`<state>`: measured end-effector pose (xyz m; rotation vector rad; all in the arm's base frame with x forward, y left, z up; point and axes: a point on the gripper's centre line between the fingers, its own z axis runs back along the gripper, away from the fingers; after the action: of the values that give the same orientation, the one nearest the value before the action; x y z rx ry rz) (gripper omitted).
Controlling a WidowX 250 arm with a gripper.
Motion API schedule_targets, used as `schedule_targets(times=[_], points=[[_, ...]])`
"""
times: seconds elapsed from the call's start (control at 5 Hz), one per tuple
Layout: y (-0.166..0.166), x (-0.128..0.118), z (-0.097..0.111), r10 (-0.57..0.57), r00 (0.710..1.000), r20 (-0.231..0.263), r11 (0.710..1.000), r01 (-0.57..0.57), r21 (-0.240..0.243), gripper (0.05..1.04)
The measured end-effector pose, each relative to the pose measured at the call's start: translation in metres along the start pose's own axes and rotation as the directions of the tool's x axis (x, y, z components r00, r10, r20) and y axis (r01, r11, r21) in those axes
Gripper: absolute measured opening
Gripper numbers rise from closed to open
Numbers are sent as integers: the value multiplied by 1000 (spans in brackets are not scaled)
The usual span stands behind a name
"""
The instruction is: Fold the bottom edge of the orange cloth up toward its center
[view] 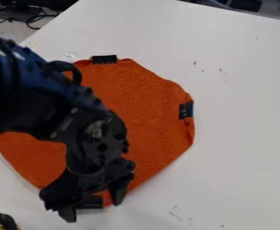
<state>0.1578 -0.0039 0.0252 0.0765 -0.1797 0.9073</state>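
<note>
The gripper (94, 207) hangs over the near edge of an orange cloth (148, 117), its two fingers apart. A black tab (89, 202) and a bit of the cloth's edge show between them; whether the fingers touch either cannot be told. The cloth lies mostly flat, with its right edge folded a little. One black tab (104, 59) sits on its far edge, and another (186, 110) is on its right edge. The arm covers the cloth's left part.
The white table (244, 90) extends around the cloth, with small dark marks on it. A dark object (2, 219) lies at the lower left corner. Black cables (28, 15) are beyond the table's edge at the upper left.
</note>
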Motion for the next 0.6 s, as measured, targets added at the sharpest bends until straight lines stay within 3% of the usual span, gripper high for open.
schedule_targets(times=[0.4, 0.6], points=[[1, 7, -19, -27, 998, -56, 1000, 26, -18, 999], [0, 10, -24, -26, 998, -58, 999, 24, -37, 958]])
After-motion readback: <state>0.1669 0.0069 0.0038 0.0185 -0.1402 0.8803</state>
